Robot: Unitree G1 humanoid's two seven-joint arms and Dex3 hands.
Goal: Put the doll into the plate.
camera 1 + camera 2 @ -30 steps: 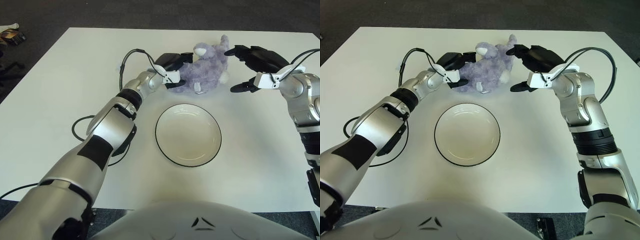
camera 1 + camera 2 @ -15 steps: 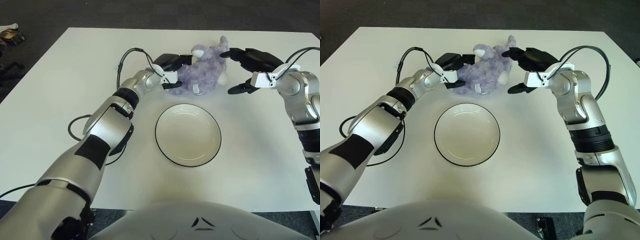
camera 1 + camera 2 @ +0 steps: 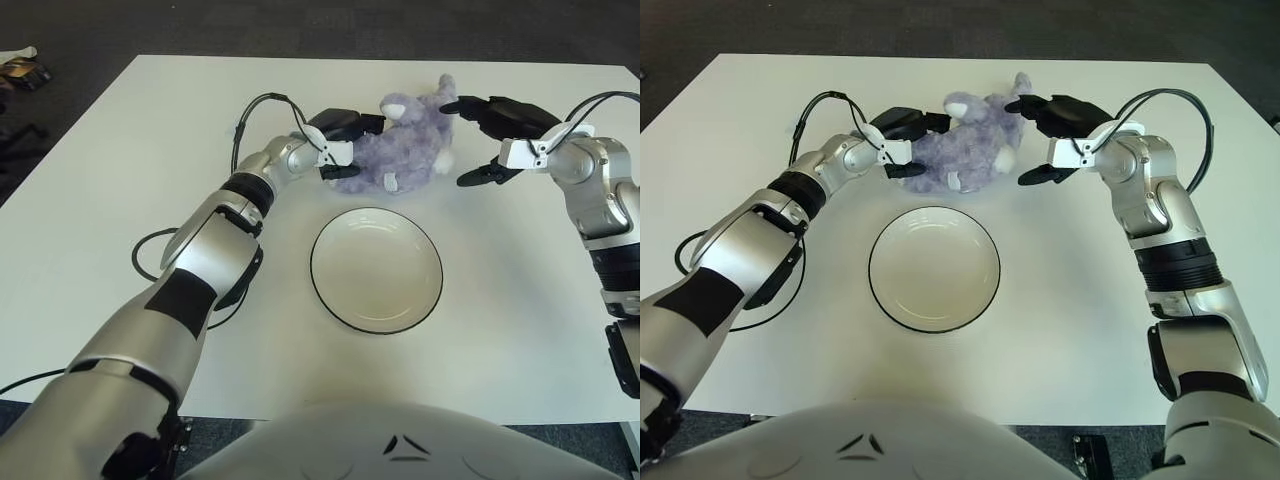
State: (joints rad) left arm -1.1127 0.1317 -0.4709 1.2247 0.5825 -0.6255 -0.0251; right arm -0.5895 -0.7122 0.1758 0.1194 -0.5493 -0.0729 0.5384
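A purple plush doll (image 3: 408, 148) lies on the white table (image 3: 150, 150), just beyond the plate. The white plate (image 3: 318, 290) with a dark rim sits in the middle, with nothing in it. My left hand (image 3: 345, 148) is at the doll's left end. Its upper fingers lie over the plush and a lower finger is under it, so it is shut on the doll. My right hand (image 3: 468, 140) hangs spread at the doll's right side. Its top fingers are by the doll's ear and its thumb is lower and apart from the plush.
A black cable (image 3: 150, 255) loops on the table beside my left forearm. Another cable arcs over my right wrist (image 3: 600, 100). Dark floor surrounds the table, and a small object (image 3: 25, 70) lies on the floor at far left.
The left hand has stayed shut on the doll. The right hand moved left toward its ear. The doll and the left hand barely moved.
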